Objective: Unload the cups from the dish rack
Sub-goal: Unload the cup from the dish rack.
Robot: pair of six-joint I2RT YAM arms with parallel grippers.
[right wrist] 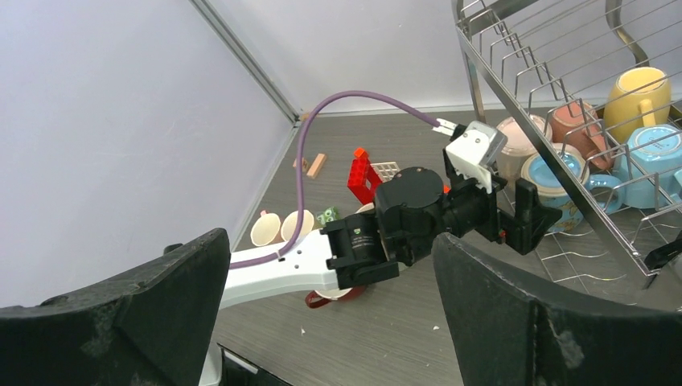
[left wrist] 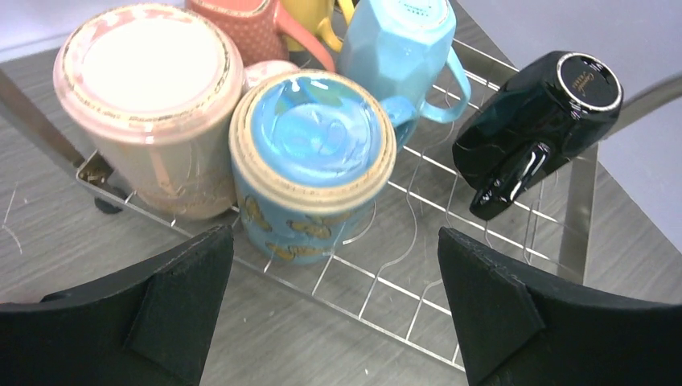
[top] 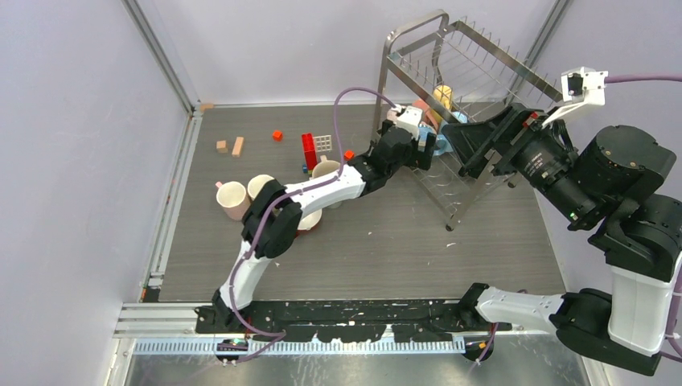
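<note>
Cups: sit in two groups. On the table [top: 402, 249], left of the dish rack [top: 482, 72], mouths up: pinkish mug [top: 232, 199], cream mug [top: 259, 186] just beside it, others partly hidden under the left arm (red toy block [top: 309, 150] and wooden blocks [top: 237, 145] lie nearby).

On the rack's lower wire tier, seen from the left wrist, left to right:
- beige-pink mug [left wrist: 149, 104], mouth down, pale base up
- blue mug [left wrist: 310, 161] against it, also inverted, with a yellowish pattern on its side
- behind these, dotted dark-pink mug [left wrist: 257, 28] and yellow mug [left wrist: 310, 16]
- pale blue faceted mug [left wrist: 402, 56], handle to the right
- apart at the right, glossy black mug [left wrist: 535, 121], tilted over, gold-ringed base upward

Left gripper [left wrist: 334, 257]: hangs just in front of the blue mug, jaws spread wide, holds nothing.

Right gripper [right wrist: 330, 241]: hangs near the rack's right side, likewise wide and empty.
</note>
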